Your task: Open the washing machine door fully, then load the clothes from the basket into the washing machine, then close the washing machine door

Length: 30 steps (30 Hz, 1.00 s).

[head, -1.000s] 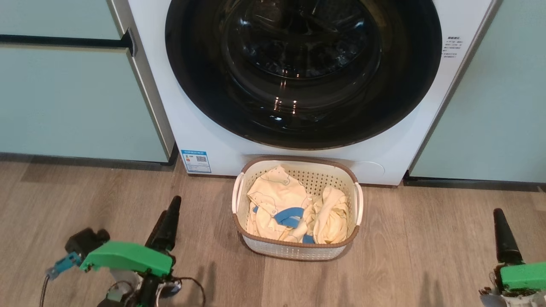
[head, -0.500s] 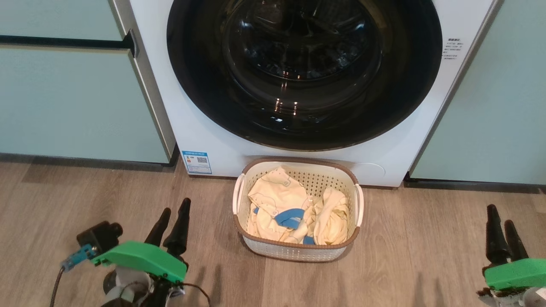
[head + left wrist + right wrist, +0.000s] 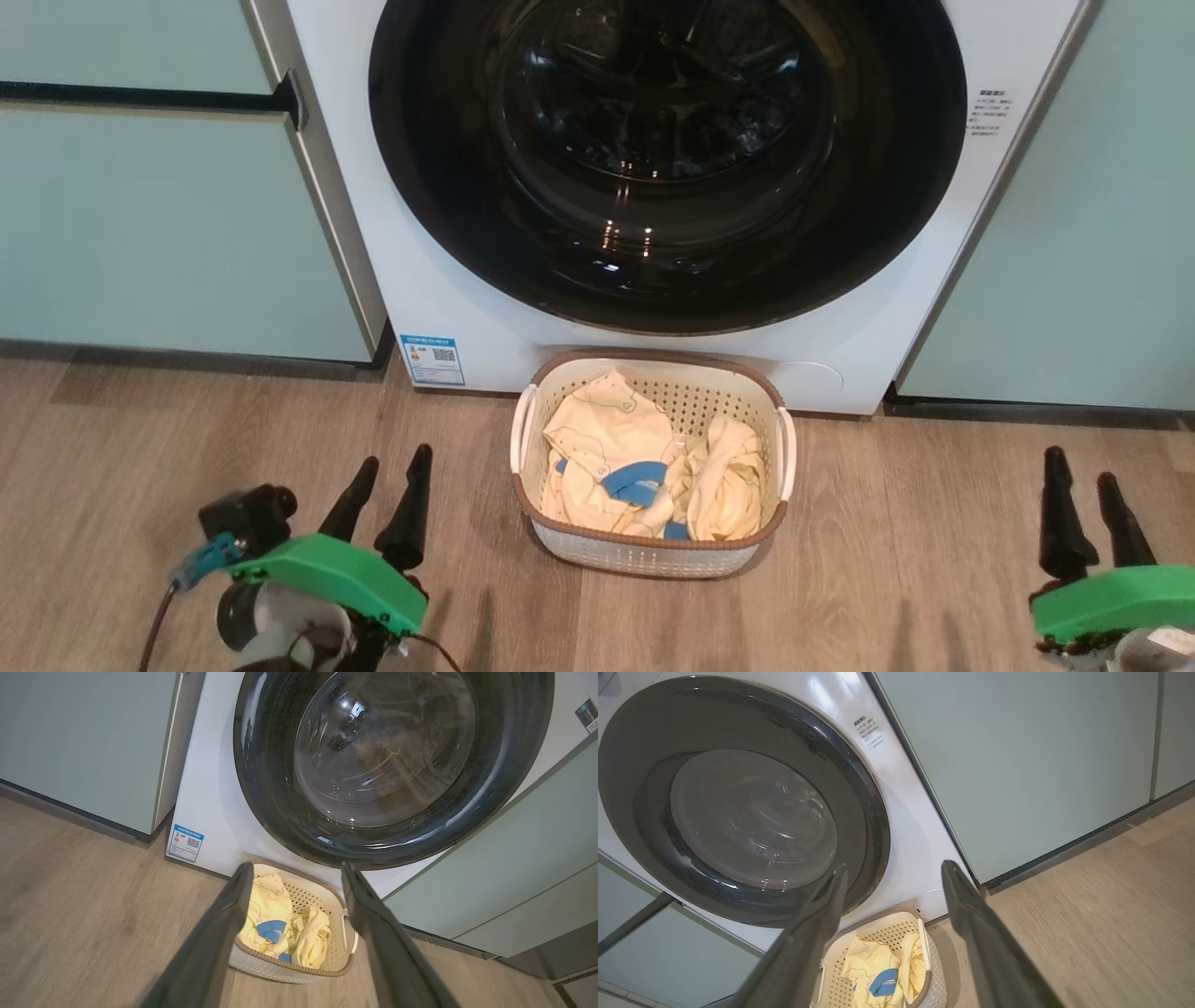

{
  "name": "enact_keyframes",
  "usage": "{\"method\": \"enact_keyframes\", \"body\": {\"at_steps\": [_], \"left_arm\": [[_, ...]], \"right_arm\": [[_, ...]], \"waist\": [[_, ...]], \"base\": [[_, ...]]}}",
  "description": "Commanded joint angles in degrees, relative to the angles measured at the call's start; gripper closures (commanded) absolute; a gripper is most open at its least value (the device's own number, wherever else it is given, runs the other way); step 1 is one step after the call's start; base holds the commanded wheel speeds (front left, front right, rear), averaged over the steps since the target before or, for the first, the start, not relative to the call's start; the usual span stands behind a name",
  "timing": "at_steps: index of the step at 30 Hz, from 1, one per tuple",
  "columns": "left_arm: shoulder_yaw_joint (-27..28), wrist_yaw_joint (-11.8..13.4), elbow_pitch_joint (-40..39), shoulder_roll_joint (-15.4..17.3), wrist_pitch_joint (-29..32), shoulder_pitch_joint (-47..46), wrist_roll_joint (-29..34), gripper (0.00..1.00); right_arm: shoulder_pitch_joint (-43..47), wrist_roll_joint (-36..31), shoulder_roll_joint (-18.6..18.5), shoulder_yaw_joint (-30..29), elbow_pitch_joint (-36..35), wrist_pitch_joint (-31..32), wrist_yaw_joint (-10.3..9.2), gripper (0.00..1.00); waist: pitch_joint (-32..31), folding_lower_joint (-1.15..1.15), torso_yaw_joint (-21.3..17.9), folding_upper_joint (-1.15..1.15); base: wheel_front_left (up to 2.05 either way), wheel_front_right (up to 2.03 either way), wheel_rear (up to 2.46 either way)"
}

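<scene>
Left gripper (image 3: 395, 457): jaws spread apart, holding nothing, poised over the wood floor (image 3: 140, 448) to the left of the basket (image 3: 644, 558). Right gripper (image 3: 1081, 467): likewise spread and empty, well to the basket's right. The basket stands on the floor just in front of the washing machine (image 3: 448, 299), with the clothes (image 3: 607, 443) heaped inside. The washing machine door (image 3: 429, 187) appears shut flush, though its upper edge is cut off. Pale green cabinets (image 3: 140, 215) flank the machine.

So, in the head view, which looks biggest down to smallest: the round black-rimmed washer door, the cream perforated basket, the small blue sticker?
1. round black-rimmed washing machine door
2. cream perforated basket
3. small blue sticker
No close calls.
</scene>
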Motion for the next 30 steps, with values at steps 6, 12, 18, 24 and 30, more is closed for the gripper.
{"method": "enact_keyframes", "body": {"at_steps": [6,12,18,24,30], "left_arm": [[0.38,0.73,-1.12,1.52,-1.57,-4.19,5.39,0.0],[-0.09,0.94,-0.09,1.74,-2.59,-4.7,9.03,0.0],[-0.72,1.07,1.21,1.88,-3.6,-5.29,12.4,0.0],[-1.48,1.45,2.02,2.12,-4.53,-5.9,16.03,0.0],[-2.07,1.82,2.69,2.32,-5.26,-6.42,19.34,0.0]], "right_arm": [[-2.96,-5.4,-0.83,1.63,-1.31,-1.66,0.16,0.0],[-3.23,-9.26,-0.88,2.15,-0.51,-2.67,0.17,0.0],[-3.43,-13.84,-1.01,2.61,0.17,-3.69,0.18,0.0],[-3.71,-18.17,-1.09,3.03,0.76,-4.7,0.19,0.0],[-3.97,-22.36,-1.16,3.4,1.06,-5.72,0.2,0.0]], "waist": [[-0.14,0.0,0.0,0.0],[-0.2,0.0,-0.07,0.0],[-0.19,0.0,-0.09,0.0],[-0.22,0.0,-0.03,0.0],[-0.36,0.0,0.0,0.0]], "base": [[0.0,0.0,0.0],[0.0,0.0,0.0],[0.0,0.0,0.0],[0.0,0.0,0.0],[0.0,0.0,0.0]]}}
